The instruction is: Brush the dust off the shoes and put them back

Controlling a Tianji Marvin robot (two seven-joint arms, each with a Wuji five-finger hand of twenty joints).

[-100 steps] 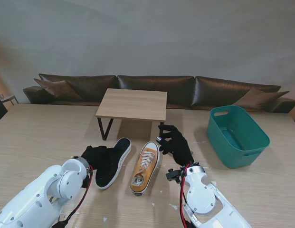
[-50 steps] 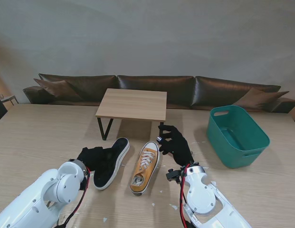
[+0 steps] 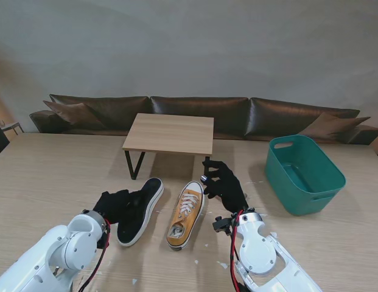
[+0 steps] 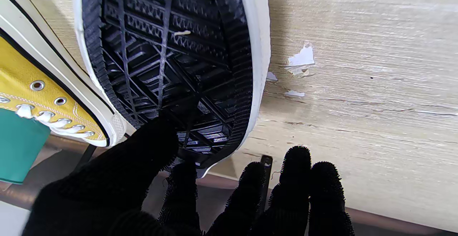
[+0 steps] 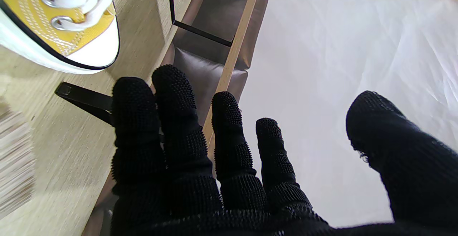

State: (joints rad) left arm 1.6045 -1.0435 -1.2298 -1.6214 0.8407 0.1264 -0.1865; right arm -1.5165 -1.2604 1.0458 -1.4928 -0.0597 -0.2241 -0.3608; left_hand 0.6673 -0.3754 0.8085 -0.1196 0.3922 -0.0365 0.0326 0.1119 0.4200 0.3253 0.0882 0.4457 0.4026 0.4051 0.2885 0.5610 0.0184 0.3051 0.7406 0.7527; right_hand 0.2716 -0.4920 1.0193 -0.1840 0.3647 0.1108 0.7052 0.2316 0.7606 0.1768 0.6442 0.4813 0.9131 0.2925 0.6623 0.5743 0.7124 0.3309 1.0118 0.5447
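Two shoes lie on the wooden table in front of me, between my arms. My left hand grips the heel end of the black shoe; in the left wrist view my thumb presses on its ribbed black sole and the other fingers reach past its white edge, so the shoe is tipped on its side. White flecks dot the tabletop beside it. Just to the right sits the yellow shoe, upright, white laces up, toe pointing away from me. My right hand hovers beside that toe, fingers spread and holding nothing. Farther right stands a green bin, well apart. A small wooden bench stands beyond the shoes.
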